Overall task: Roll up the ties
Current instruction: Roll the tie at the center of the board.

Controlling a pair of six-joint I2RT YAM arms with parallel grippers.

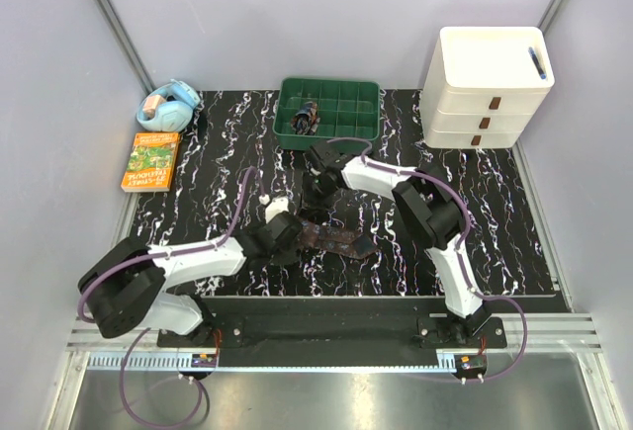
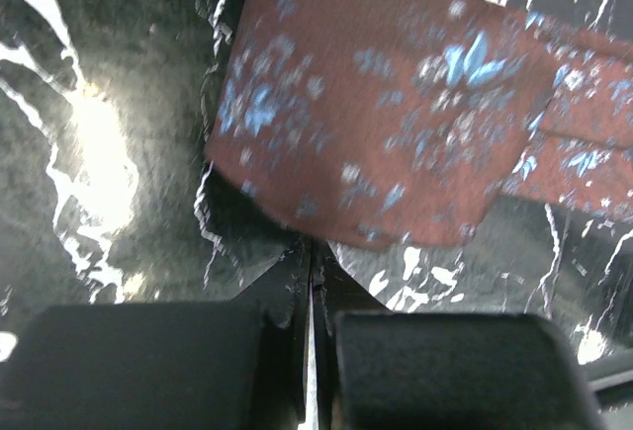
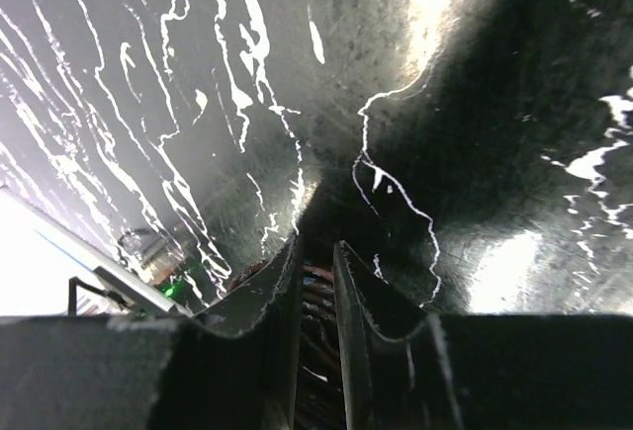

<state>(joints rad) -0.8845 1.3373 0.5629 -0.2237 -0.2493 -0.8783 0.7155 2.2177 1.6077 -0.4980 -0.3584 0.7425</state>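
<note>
- While rolling at mat (image 1: 495, 242) centre, needs cloth steadied: hence left gripper (image 2: 312, 306) pressed together, seemingly empty, tips just short of tie (image 2: 376, 104), probably poised to pin or tuck.
- Just beyond, over mat's middle: right gripper (image 3: 316, 247) pointing down, narrowly pinching reddish cloth, likely tie's far part, for winding.
- At mat's far edge: tray (image 1: 331, 82) with dark roll (image 1: 308, 117) in one compartment, perhaps a finished tie.
- Off mat's far right corner, drawers (image 1: 485, 84); off far left, book (image 1: 151, 161).
- Below all: glossy black marbled mat, glare patches; around, plain grey walls (image 1: 326, 15).
</note>
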